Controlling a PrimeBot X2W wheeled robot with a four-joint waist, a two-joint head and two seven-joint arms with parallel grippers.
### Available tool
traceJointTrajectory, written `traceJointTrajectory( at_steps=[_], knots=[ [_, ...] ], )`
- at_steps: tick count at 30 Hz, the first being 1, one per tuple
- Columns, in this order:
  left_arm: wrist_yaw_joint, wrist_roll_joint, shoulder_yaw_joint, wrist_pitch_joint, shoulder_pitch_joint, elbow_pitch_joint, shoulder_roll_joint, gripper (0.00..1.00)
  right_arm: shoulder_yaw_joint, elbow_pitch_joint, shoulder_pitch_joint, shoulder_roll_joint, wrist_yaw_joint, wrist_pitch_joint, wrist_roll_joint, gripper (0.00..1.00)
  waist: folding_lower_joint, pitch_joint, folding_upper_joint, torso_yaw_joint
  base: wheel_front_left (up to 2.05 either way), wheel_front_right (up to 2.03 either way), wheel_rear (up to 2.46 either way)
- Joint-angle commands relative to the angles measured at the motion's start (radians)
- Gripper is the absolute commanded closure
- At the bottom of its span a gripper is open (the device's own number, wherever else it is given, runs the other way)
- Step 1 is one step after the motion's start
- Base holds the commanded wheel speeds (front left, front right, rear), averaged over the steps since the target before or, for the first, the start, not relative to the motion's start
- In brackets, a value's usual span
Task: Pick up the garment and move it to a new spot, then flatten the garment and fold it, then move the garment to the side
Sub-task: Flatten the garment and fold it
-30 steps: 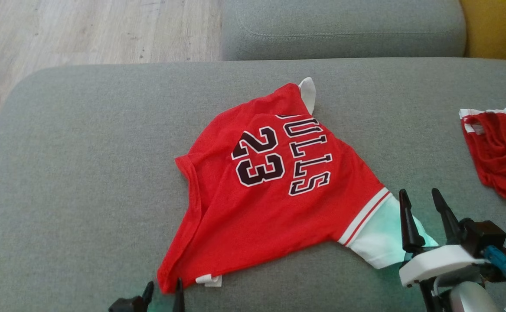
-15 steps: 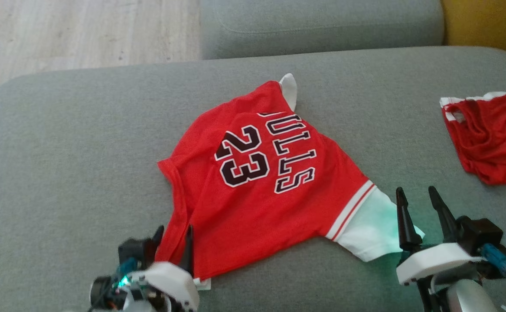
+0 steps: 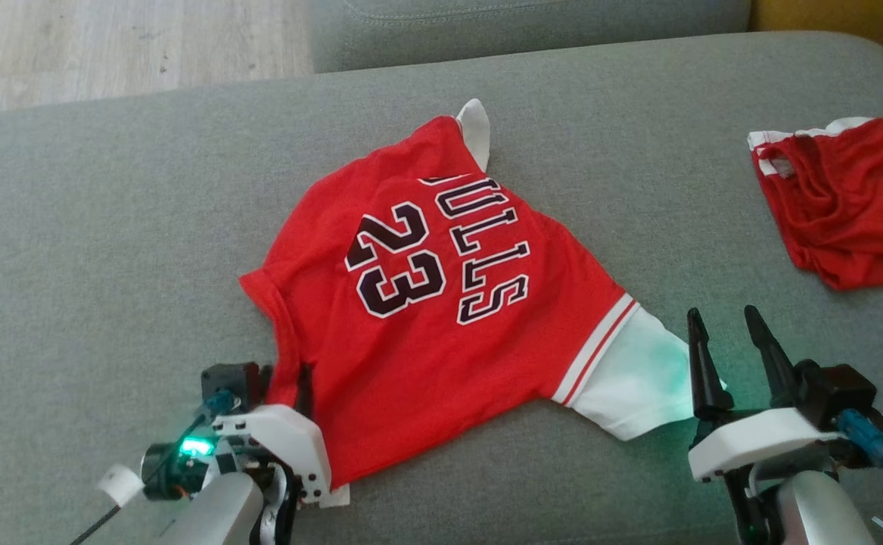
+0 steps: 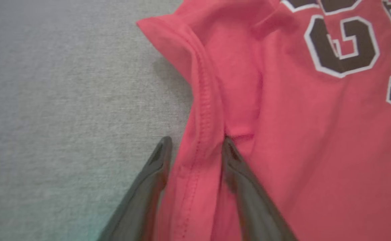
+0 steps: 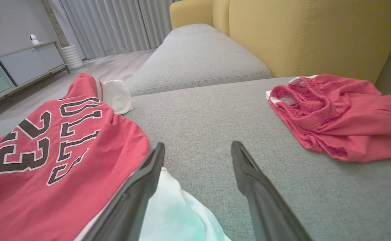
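A red sports shirt (image 3: 426, 318) lies spread out in the middle of a grey sofa seat (image 3: 108, 227). Its black and white lettering and the number 23 are turned sideways in the head view. A white sleeve (image 3: 630, 378), edged with red and white bands, sticks out toward the robot's right, and a second white sleeve tip (image 3: 475, 129) peeks out at the shirt's far edge. The left pincer (image 3: 286, 378) sits at the shirt's near left corner. In the left wrist view its two dark fingers (image 4: 240, 177) stand apart with the stitched red hem (image 4: 202, 110) running up between them. One finger is over bare sofa fabric just beside the edge and the other lies on the red cloth, so this pincer is open, astride the hem and not pinched on it. The right pincer (image 3: 721, 314) is also open, low at the near right. One finger is over the end of the white sleeve, the other over bare sofa, with nothing between them. A crumpled pair of red shorts (image 3: 842, 204) with a white waistband lies well apart, at the far right of the seat. Beyond are a second grey cushion (image 5: 198, 57), a yellow backrest (image 5: 316, 33) and a pale wooden floor (image 3: 108, 45).
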Motion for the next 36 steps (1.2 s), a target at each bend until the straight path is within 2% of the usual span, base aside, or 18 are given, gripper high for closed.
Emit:
traceJointTrajectory(
  at_steps=[1, 8, 17, 23, 27, 28, 29, 36],
  knots=[
    [-0.011, -0.007, 0.023, 0.008, -0.027, -0.005, 0.008, 1.00, 0.022, -0.034, -0.045, -0.005, 0.004, -0.011, -0.004, 0.00, -0.0001, 0.003, 0.0000, -0.002, 0.00, 0.00, 0.00],
    [-0.037, 0.004, 0.005, 0.014, -0.062, -0.026, 0.021, 1.00, 0.020, -0.032, -0.055, -0.005, 0.004, -0.016, 0.004, 0.00, -0.0001, 0.012, 0.0000, -0.013, 0.00, 0.00, 0.00],
    [-0.031, 0.044, 0.038, -0.002, -0.197, -0.095, 0.113, 1.00, 0.010, -0.026, -0.077, -0.005, 0.004, -0.028, 0.008, 0.00, -0.0001, 0.046, 0.0000, -0.038, 0.00, 0.00, 0.00],
    [-0.070, 0.054, 0.066, 0.042, -0.335, -0.113, 0.202, 1.00, 0.008, -0.024, -0.098, -0.005, 0.004, -0.036, 0.006, 0.00, -0.0001, 0.075, 0.0000, -0.065, 0.00, 0.00, 0.00],
    [-0.102, 0.030, 0.081, 0.075, -0.370, -0.099, 0.227, 1.00, 0.008, -0.019, -0.105, -0.005, 0.004, -0.041, 0.009, 0.00, -0.0001, 0.086, 0.0000, -0.076, 0.00, 0.00, 0.00],
    [-0.113, 0.021, 0.083, 0.089, -0.375, -0.091, 0.233, 0.57, 0.007, -0.017, -0.106, -0.005, 0.004, -0.042, 0.010, 0.00, -0.0001, 0.088, 0.0000, -0.079, 0.00, 0.00, 0.00],
    [-0.129, 0.003, 0.091, 0.102, -0.376, -0.082, 0.242, 0.00, 0.005, -0.013, -0.109, -0.005, 0.004, -0.045, 0.012, 0.00, -0.0001, 0.090, 0.0000, -0.083, 0.00, 0.00, 0.00],
    [-0.123, -0.048, 0.148, 0.043, -0.335, -0.097, 0.257, 0.00, -0.007, -0.002, -0.107, -0.005, 0.004, -0.055, 0.011, 0.00, -0.0001, 0.076, 0.0000, -0.073, 0.00, 0.00, 0.00]
  ],
)
